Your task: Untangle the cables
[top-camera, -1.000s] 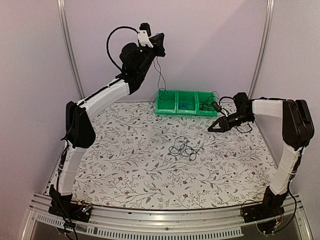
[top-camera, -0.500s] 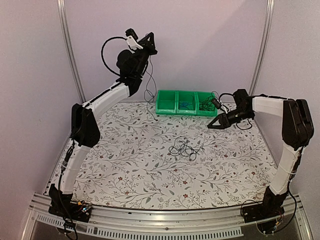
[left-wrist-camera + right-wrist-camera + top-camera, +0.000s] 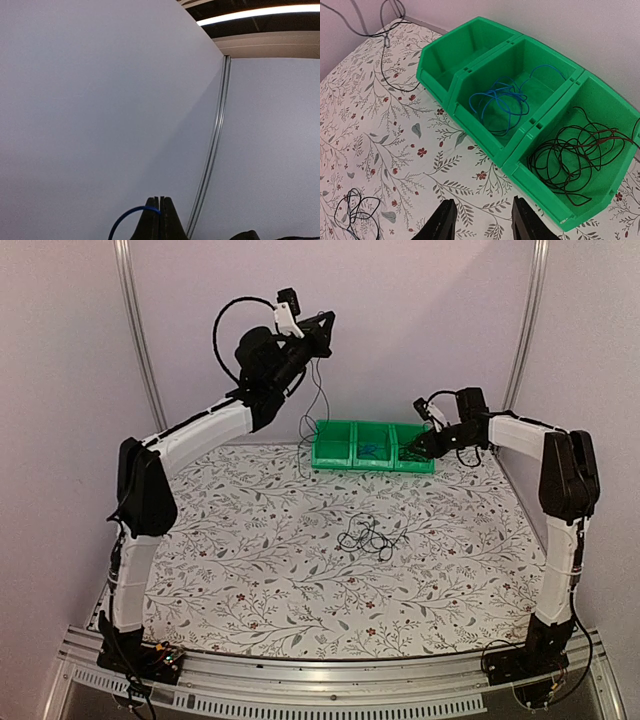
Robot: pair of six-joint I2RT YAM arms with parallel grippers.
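A small tangle of thin black cables [image 3: 365, 537] lies on the flowered table, also at the lower left of the right wrist view [image 3: 355, 212]. My left gripper [image 3: 324, 322] is raised high near the back wall, shut [image 3: 160, 199] on a thin cable that shows blue [image 3: 122, 220] at the jaws. That cable hangs down as a dark line [image 3: 318, 400] to the table beside the bin's left end [image 3: 382, 55]. My right gripper [image 3: 412, 450] hovers at the bin's front right, open [image 3: 482, 220], with nothing between its fingers.
A green three-compartment bin [image 3: 340, 462] stands at the back of the table. Its middle compartment holds coiled blue wire [image 3: 502, 105], its right one dark wire [image 3: 575, 155], and its left one [image 3: 470, 52] is bare. The enclosure walls stand close behind.
The left gripper swung left, then back right, with the cable still hanging from it. The right gripper moved from over the table back and up to the bin's right end.
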